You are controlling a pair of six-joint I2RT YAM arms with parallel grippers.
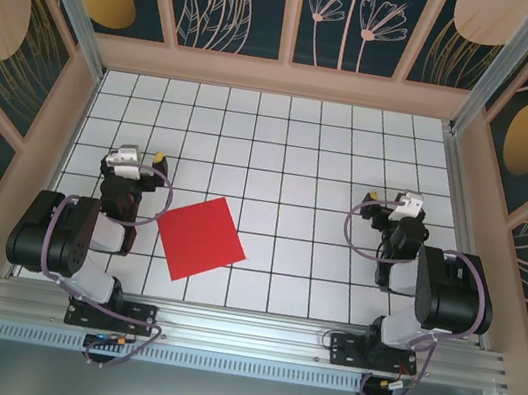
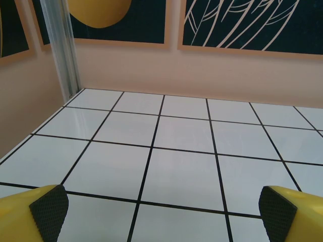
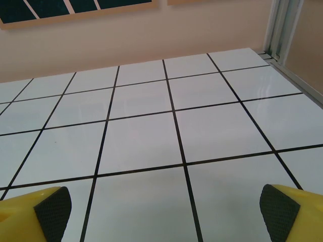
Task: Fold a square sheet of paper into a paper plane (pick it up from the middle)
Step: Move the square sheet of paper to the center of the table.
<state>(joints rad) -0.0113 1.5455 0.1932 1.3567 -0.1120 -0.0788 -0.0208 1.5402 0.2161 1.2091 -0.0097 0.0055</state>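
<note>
The square sheet of paper (image 1: 199,237) is bright red and lies flat and uncreased on the white grid table, turned slightly, left of centre near the front edge; it is a plain square, not a paper plane. My left gripper (image 1: 137,152) hovers just left of and behind the sheet, apart from it, and is open. In the left wrist view its yellow fingers (image 2: 49,209) stand wide over bare tiles. My right gripper (image 1: 404,197) is far to the right, open too, with its black pads (image 3: 278,214) spread over bare tiles.
Beige walls (image 1: 284,77) with dark floral panels close in the table on three sides. A metal post (image 2: 63,50) stands in the back left corner. An aluminium rail (image 1: 241,334) carrying both arm bases runs along the near edge. White tiles (image 1: 290,161) spread behind the sheet.
</note>
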